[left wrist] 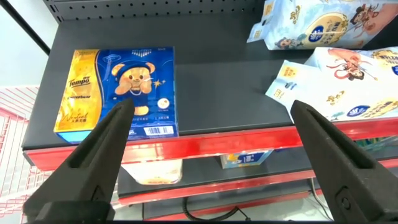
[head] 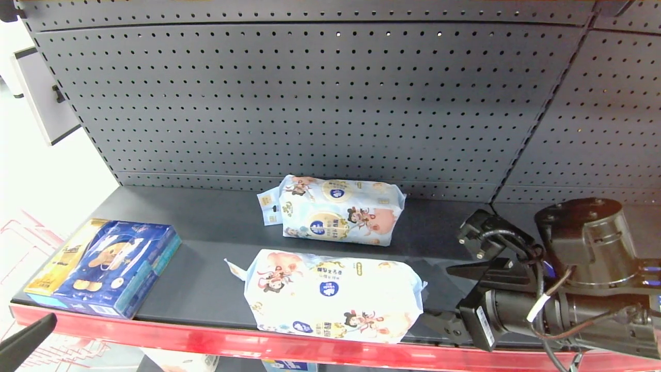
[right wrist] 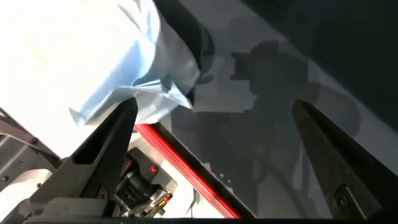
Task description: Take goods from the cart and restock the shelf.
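Two pale blue soft tissue packs lie on the dark shelf (head: pixel 217 227): one near the front edge (head: pixel 330 294), one farther back (head: pixel 341 209). A blue and gold boxed pack with a bear picture (head: pixel 103 266) sits at the shelf's left front corner. My right gripper (head: pixel 438 295) is open just right of the front pack, level with its crimped end (right wrist: pixel 149 93), with nothing between the fingers. My left gripper (left wrist: pixel 211 104) hangs open and empty in front of the red shelf lip (left wrist: pixel 249 142), between the boxed pack (left wrist: pixel 124 87) and the front tissue pack (left wrist: pixel 354 74).
A grey pegboard wall (head: pixel 310 103) backs the shelf. Free shelf room lies between the boxed pack and the tissue packs and at the right end. Goods stand on a lower shelf (left wrist: pixel 242 160). A red wire frame (head: pixel 20 232) shows off the left.
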{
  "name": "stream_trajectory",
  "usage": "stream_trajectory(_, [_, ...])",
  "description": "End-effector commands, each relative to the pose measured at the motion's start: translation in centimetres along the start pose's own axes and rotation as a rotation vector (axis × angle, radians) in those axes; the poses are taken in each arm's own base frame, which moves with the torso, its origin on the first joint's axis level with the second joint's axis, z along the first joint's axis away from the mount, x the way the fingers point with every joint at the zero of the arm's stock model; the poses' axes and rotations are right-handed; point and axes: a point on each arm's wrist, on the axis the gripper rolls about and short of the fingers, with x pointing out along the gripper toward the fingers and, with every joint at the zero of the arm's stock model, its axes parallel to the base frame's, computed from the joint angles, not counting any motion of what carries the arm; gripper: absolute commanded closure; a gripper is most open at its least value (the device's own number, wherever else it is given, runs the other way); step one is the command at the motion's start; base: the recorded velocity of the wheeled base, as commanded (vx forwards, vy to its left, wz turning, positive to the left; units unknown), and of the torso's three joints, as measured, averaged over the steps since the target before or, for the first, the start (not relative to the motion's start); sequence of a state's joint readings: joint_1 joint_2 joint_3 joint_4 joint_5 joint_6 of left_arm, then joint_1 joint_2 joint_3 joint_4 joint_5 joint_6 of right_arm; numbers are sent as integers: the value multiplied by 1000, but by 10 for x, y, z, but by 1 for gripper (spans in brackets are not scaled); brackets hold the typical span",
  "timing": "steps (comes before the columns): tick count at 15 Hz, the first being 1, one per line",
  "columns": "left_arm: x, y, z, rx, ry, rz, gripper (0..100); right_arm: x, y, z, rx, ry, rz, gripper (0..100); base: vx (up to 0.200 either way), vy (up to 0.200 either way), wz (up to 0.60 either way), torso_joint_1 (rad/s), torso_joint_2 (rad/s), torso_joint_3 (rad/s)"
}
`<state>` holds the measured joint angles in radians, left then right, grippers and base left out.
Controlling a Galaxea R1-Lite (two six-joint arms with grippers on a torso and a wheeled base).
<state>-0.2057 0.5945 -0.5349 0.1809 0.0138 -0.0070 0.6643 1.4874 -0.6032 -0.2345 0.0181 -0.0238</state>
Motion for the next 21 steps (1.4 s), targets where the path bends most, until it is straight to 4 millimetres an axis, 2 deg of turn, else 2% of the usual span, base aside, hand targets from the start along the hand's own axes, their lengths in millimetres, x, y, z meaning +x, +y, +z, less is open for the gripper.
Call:
stream_trajectory(1, [1, 0, 0, 1, 3, 0, 0, -17, -2, -5, 4, -34, -44, 0, 0, 0, 0, 0, 0, 0])
stream_trajectory(3, [0, 0, -1, 1, 3, -3, 0, -60, -10, -14, 27, -146, -119, 0, 0, 0, 0, 0, 0, 0])
stream_trajectory(6, [-10, 0, -16, 2, -27, -9, 0, -136, -18, -59, 50, -297, -355, 0, 0, 0, 0, 0, 0, 0])
stream_trajectory(9, [-22, 1, -41, 0, -52, 17, 0, -208, 1, -97, 125, -325, -608, 0, 0, 0, 0, 0, 0, 0])
stream_trajectory(10, [-24, 2, -47, -1, -40, 46, 0, -221, 12, -109, 166, -295, -677, 0, 0, 0, 0, 0, 0, 0])
stream_trajectory(12, [-28, 3, -60, -28, 11, 94, 0, -228, 31, -132, 264, -250, -777, 0, 0, 0, 0, 0, 0, 0])
stream_trajectory(13, [-30, 3, -72, -76, 35, 133, 0, -219, 36, -148, 301, -246, -775, 0, 0, 0, 0, 0, 0, 0])
stream_trajectory(15, [-28, 3, -98, -92, 55, 234, 0, -194, 37, -183, 259, -308, -701, 0, 0, 0, 0, 0, 0, 0])
stream_trajectory(16, [-30, 2, -109, -89, 36, 228, 0, -184, 37, -196, 239, -339, -699, 0, 0, 0, 0, 0, 0, 0])
stream_trajectory(17, [-35, 1, -129, -70, -43, 166, 0, -167, 33, -210, 218, -342, -717, 0, 0, 0, 0, 0, 0, 0])
stream_trajectory(18, [-39, 1, -132, -58, -96, 110, 0, -166, 31, -207, 211, -388, -715, 0, 0, 0, 0, 0, 0, 0])
stream_trajectory(21, [-34, 1, -129, -49, -189, 109, 0, -161, 32, -207, 179, -427, -591, 0, 0, 0, 0, 0, 0, 0])
